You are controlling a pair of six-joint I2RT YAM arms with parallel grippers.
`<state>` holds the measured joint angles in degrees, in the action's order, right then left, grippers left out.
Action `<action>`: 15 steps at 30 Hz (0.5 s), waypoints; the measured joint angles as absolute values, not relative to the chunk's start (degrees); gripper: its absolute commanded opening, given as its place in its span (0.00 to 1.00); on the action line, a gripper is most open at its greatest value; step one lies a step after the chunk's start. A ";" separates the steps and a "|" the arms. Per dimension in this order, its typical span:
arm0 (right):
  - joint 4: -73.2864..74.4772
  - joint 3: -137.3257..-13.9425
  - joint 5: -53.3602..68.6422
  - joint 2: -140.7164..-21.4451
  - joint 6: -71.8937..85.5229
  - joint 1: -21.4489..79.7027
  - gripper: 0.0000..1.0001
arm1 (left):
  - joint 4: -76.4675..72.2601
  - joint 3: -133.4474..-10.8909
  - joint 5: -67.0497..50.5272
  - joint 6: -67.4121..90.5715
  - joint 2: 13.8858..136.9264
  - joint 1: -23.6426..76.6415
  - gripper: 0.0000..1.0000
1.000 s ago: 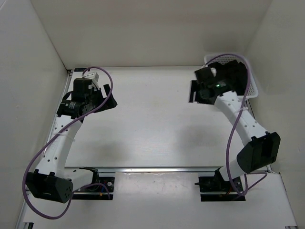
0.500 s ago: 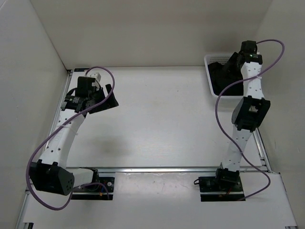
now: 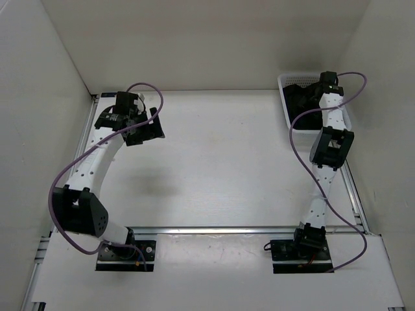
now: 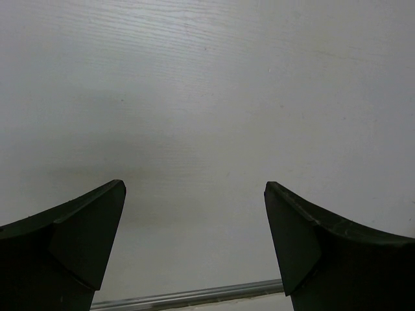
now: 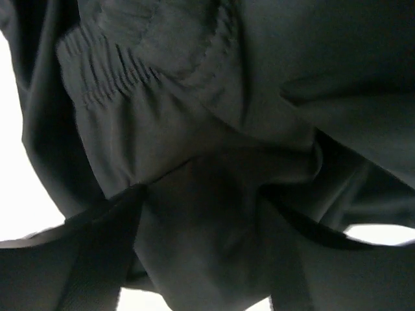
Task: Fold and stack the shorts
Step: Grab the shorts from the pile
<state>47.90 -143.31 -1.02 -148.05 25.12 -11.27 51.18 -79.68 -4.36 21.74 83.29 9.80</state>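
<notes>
The shorts (image 3: pixel 299 105) lie as a crumpled black heap in a white basket (image 3: pixel 283 81) at the back right corner. My right gripper (image 3: pixel 313 92) reaches down into that basket. In the right wrist view the shorts (image 5: pixel 162 116) fill the frame, with an elastic waistband at the top. The right gripper (image 5: pixel 201 201) is closing, a fold of cloth bulging between its two fingers. My left gripper (image 3: pixel 154 127) hovers at the back left of the table. It is wide open (image 4: pixel 194 194) with only bare white table between its fingers.
White walls close in the table (image 3: pixel 214 168) on the left, back and right. A metal rail (image 3: pixel 214 229) runs along the near edge, also showing as the rail (image 4: pixel 188 295) below the left fingers. Purple cables loop off both arms.
The right arm swung from beside the basket over and down into it, and its jaws narrowed around the cloth. The left arm straightened and carried its gripper a little farther back.
</notes>
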 measured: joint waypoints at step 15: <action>45.32 -142.78 2.94 -136.75 26.74 -10.20 0.00 | 52.66 -82.98 -3.95 21.02 85.36 9.69 1.00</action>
<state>45.32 -142.78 2.94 -136.75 26.74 -10.20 52.66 -82.98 -3.95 21.02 85.36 9.69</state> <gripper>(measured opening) 0.014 0.998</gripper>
